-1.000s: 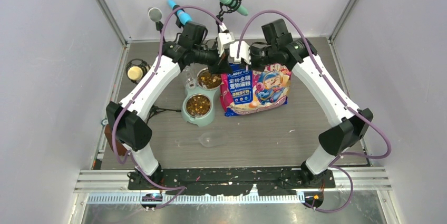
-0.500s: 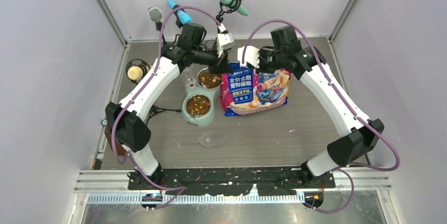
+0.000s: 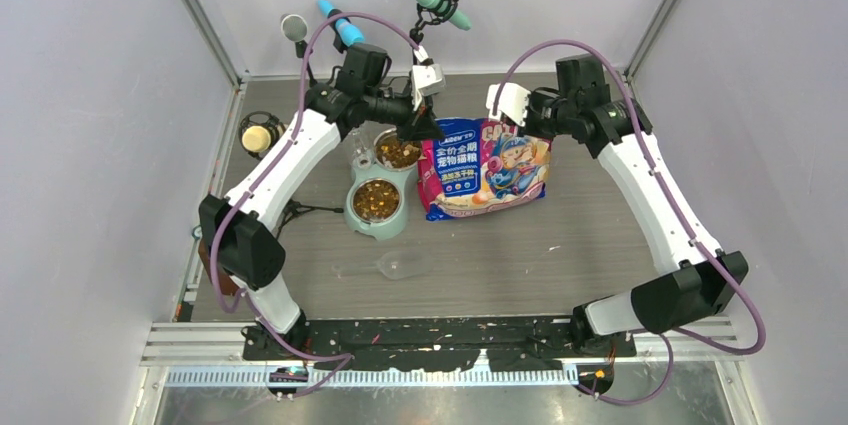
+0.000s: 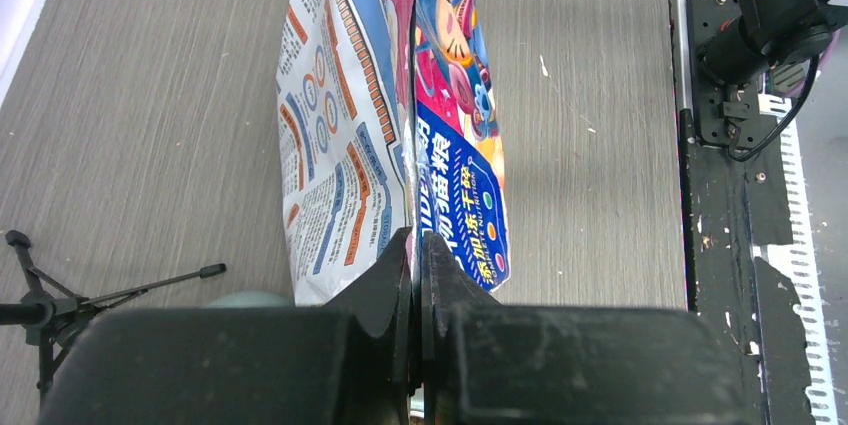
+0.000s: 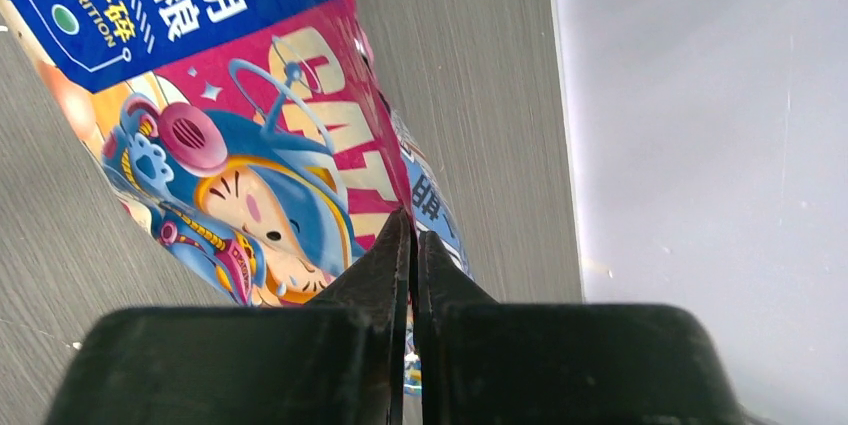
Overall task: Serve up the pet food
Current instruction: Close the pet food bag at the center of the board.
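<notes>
L end effector (image 4: 415, 245) clamped on pet food bag (image 3: 485, 170) top seam, far-left corner. R end effector (image 5: 410, 240) pinched shut on same seam, right end. Kibble (image 3: 376, 200) already in feeder (image 3: 385, 228) left of bag. Keep seam taut and level, avoid tipping bag.

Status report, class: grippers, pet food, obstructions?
Left gripper shut on bag top edge; right gripper likewise. Pet food in both feeder bowls. Scoop lies apart.

On the far half of the grey table (image 3: 560, 235), a glossy pet food bag (image 3: 485, 167). Just left of it, a mint-green feeder (image 3: 351, 209), brown pet food (image 3: 376, 199) in both bowls. Nearer, well apart, a clear scoop (image 3: 400, 265). At the bag's far left corner, the left gripper (image 3: 420, 129), closed. Above its far right edge, the right gripper (image 3: 515, 123), closed too.
</notes>
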Controlling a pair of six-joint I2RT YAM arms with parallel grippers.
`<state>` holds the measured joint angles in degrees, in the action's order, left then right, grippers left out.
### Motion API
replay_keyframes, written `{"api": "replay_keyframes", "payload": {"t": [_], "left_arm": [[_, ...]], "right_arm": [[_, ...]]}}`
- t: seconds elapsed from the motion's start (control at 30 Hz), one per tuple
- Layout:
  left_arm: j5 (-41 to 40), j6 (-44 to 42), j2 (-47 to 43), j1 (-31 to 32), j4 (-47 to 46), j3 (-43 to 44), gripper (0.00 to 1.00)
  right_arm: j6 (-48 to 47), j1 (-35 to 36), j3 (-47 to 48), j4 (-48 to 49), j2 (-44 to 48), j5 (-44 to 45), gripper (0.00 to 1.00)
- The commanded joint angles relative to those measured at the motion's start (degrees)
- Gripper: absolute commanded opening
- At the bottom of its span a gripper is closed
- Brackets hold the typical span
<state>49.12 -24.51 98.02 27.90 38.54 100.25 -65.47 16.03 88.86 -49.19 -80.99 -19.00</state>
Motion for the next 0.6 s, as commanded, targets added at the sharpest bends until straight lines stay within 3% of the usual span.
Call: {"api": "replay_keyframes", "payload": {"t": [0.0, 0.57], "left_arm": [[-1.70, -1.04, -5.38, -3.82, 8.07, -0.64, 0.00], [-1.29, -1.43, -5.11, -3.93, 8.48, -0.58, 0.00]], "right_arm": [[-2.75, -9.84, -1.10, 2.57, 3.25, 24.15, 0.05], [-4.69, -19.44, -6.02, 9.48, 8.38, 24.30, 0.05]]}}
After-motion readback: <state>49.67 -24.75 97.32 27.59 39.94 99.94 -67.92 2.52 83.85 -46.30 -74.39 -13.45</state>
